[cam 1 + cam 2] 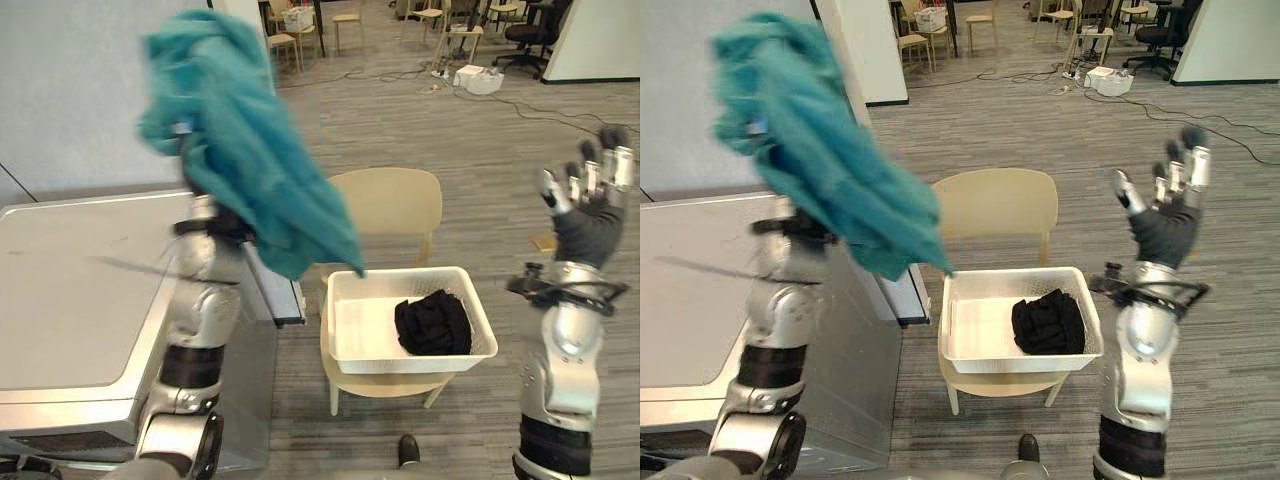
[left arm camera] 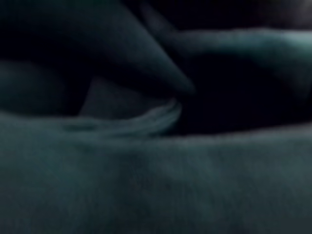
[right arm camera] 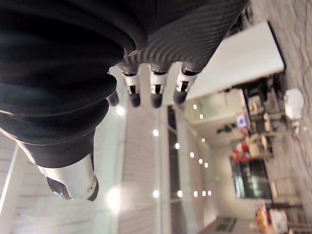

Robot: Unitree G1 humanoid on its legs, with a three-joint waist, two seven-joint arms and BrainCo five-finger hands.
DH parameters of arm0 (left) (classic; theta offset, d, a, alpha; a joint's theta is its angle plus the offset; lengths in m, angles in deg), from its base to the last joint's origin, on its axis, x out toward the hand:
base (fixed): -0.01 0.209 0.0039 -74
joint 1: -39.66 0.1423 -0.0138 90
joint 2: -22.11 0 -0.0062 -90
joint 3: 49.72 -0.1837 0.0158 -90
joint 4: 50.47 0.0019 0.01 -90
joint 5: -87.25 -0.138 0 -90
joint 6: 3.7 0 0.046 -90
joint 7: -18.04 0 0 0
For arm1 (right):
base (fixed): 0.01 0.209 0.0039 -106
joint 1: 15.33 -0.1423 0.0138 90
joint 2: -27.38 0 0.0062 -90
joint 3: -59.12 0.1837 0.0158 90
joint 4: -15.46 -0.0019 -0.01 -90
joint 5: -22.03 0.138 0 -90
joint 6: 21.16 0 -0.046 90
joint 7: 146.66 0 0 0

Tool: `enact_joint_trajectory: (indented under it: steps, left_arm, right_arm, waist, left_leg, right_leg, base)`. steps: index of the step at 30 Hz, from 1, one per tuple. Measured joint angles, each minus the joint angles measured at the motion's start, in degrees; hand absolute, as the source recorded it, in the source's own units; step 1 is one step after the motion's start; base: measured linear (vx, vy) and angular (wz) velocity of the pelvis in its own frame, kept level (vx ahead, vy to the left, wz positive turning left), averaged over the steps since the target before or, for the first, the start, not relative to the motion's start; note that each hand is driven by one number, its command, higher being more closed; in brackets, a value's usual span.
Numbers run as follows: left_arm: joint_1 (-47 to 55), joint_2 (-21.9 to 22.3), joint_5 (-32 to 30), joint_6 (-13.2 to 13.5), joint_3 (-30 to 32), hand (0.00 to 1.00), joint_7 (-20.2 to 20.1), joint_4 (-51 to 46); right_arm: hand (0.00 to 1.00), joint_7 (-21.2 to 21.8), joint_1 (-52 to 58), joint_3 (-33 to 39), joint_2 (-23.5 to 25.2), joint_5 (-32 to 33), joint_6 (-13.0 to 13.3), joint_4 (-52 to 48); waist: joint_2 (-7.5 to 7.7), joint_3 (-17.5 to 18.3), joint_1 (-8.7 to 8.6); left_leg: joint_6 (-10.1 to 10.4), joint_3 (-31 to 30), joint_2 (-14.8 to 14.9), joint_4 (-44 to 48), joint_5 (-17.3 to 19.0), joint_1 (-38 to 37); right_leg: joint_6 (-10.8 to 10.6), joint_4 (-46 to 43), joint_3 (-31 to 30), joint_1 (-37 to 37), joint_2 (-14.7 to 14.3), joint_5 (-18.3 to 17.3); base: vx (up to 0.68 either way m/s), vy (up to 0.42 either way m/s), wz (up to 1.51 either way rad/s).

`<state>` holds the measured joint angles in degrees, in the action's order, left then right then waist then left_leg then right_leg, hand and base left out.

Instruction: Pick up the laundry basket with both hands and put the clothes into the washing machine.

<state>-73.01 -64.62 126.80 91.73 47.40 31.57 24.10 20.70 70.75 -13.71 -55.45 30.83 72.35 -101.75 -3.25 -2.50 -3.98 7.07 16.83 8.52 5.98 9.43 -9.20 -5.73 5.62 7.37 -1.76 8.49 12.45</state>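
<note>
Left hand: raised at 10 o'clock in the head views and buried under the teal garment; the garment is gripped, and dark folds of cloth are all that is seen in its wrist view.
Teal garment: draped over the top of the left arm, bunched at 11 o'clock, with a long tail hung down toward the centre; its tip is seen just above the far left corner of the laundry basket.
Right hand: held up at 3 o'clock, well apart from the basket; the fingers are spread wide and straight, the thumb is set apart, and nothing is held or touched.
Laundry basket: white, seated on a beige chair at 5 o'clock, untouched by either hand.
Black garment: lain crumpled inside the basket, toward its right side.
Washing machine: grey top seen at 8 o'clock, beside the left arm.
</note>
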Motion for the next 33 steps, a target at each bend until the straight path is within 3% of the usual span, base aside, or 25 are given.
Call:
enact_joint_trajectory:
  steps: [2, 7, 13, 17, 21, 24, 26, 31, 33]
  left_arm:
    - [5.4, 0.0, -0.6, 1.6, 6.4, 1.0, 0.6, -5.8]
    - [14.8, 0.3, -3.5, 3.2, 14.8, 1.0, 0.3, -14.3]
    - [29.1, 7.2, -9.0, 3.8, 28.5, 1.0, 0.2, -17.2]
    - [38.2, 13.3, -11.5, 3.8, 33.3, 1.0, 0.3, -18.7]
    - [44.8, 17.9, -11.9, 3.2, 33.0, 1.0, 0.3, -18.4]
    - [50.9, 20.0, -11.0, 3.1, 31.1, 1.0, 0.1, -16.5]
    - [52.7, 21.1, -9.8, 2.0, 28.6, 1.0, -0.7, -9.9]
    - [53.0, 21.2, -6.1, -1.6, 26.1, 1.0, -3.5, 2.4]
    - [53.1, 21.1, -4.8, -2.2, 23.8, 1.0, -4.6, 3.2]
  right_arm:
    - [0.0, 0.3, 3.4, 2.3, 0.9, 0.0, 0.0, -1.3]
    - [0.0, 1.8, 10.3, 5.0, 4.8, 0.0, -0.1, -1.3]
    - [0.0, 2.9, 21.2, 13.5, 12.1, 0.0, -0.7, -1.2]
    - [0.0, 2.9, 26.3, 17.9, 14.1, 3.0, -1.2, -1.1]
    - [0.0, 2.7, 31.0, 17.5, 16.2, 4.1, -1.3, -0.9]
    - [0.0, 2.6, 33.4, 14.8, 17.1, 4.1, -1.7, 4.9]
    - [0.0, 2.8, 33.5, 11.6, 17.1, 3.9, -2.5, 11.7]
    - [0.0, 7.4, 33.4, -2.5, 15.9, 4.1, -4.1, 25.7]
    - [0.0, 10.0, 32.5, -9.1, 15.4, 3.9, -4.1, 29.6]
  waist:
    - [0.0, 0.0, 0.15]
    - [-0.08, 0.0, 0.48]
    - [-0.56, -0.2, 1.29]
    - [-0.99, 0.0, 1.81]
    - [-1.0, 0.0, 2.18]
    - [-0.83, 0.0, 2.56]
    - [-0.92, -0.1, 2.93]
    - [-0.61, -1.6, 3.5]
    - [0.2, -2.9, 4.8]
  left_leg:
    - [0.1, 0.2, 0.1, -0.1, 0.1, -0.2]
    - [0.1, -0.4, 0.3, -0.2, 0.1, -0.2]
    - [0.0, -2.9, 0.6, -0.7, 0.1, 0.5]
    - [0.0, -4.3, 0.6, -1.0, 0.1, 0.5]
    - [-0.1, -5.6, 1.1, -0.7, 0.2, 0.4]
    - [-0.6, -5.8, 1.7, 0.2, 0.6, 0.4]
    - [-0.7, -6.1, 1.9, 0.7, 0.8, 0.3]
    - [-1.6, -6.9, 3.2, 2.1, 1.3, 0.7]
    - [-2.3, -8.2, 3.7, 3.5, 1.7, 1.9]
  right_leg:
    - [0.0, 0.0, -0.1, 0.0, -0.1, 0.0]
    - [0.2, 0.0, 0.5, 0.4, -0.2, -0.3]
    - [0.2, 0.0, 3.3, 1.5, 0.0, -1.7]
    - [-0.1, 0.0, 5.2, 2.7, 0.4, -2.3]
    - [-0.7, 0.0, 7.7, 4.3, 0.6, -3.1]
    - [-0.8, -2.2, 8.8, 4.4, 0.6, -4.9]
    - [-1.1, -3.7, 9.4, 4.4, 0.7, -5.9]
    - [-0.7, -8.4, 11.3, 4.1, 0.7, -9.2]
    - [-0.3, -10.9, 12.1, 3.3, 0.8, -10.9]
  base:
    - [0.0, -0.009, -0.04]
    - [-0.01, -0.009, 0.05]
    - [-0.01, -0.017, 0.21]
    - [0.02, 0.004, 0.24]
    - [0.02, 0.002, 0.31]
    - [0.02, -0.002, 0.2]
    - [0.01, 0.004, 0.16]
    - [-0.02, -0.031, 0.2]
    - [-0.05, -0.055, 0.3]
